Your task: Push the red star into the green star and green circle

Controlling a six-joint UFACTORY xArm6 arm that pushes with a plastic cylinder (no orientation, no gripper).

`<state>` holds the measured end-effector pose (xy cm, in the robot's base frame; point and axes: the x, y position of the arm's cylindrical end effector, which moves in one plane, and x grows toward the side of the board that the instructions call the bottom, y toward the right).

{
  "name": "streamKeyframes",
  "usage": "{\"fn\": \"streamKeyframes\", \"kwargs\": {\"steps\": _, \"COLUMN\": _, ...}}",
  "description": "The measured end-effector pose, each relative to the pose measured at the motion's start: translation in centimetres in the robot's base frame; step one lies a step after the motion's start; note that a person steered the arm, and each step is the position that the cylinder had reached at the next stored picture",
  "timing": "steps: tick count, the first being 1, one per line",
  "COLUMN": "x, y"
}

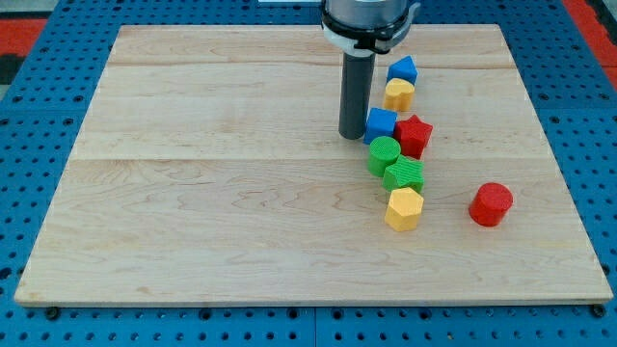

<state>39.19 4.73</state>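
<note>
**Eight blocks, red star touching the greens**

Eight blocks sit on the board [193, 193], most in a column at the view's right. My tip [351, 136] is just left of a blue block [381, 123]. No claw on this rod, so no open/shut state. Red star [415, 134] sits right of blue, touching green circle [384, 154]. Green star [405, 175] is below, w/ yellow hexagon [404, 208] under it. Up top: blue piece [402, 69] over a yellow one [398, 93]. Red cylinder [491, 203] sits apart, far right.

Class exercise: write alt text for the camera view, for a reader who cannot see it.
My tip rests on a wooden board left of a blue cube; the red star touches the green circle above the green star.
</note>
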Motion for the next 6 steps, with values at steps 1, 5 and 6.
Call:
{"fn": "streamKeyframes", "kwargs": {"steps": 1, "x": -5.1, "y": -0.7}}
{"fn": "streamKeyframes", "kwargs": {"steps": 5, "x": 5.7, "y": 9.1}}
{"fn": "streamKeyframes", "kwargs": {"steps": 6, "x": 4.9, "y": 13.8}}
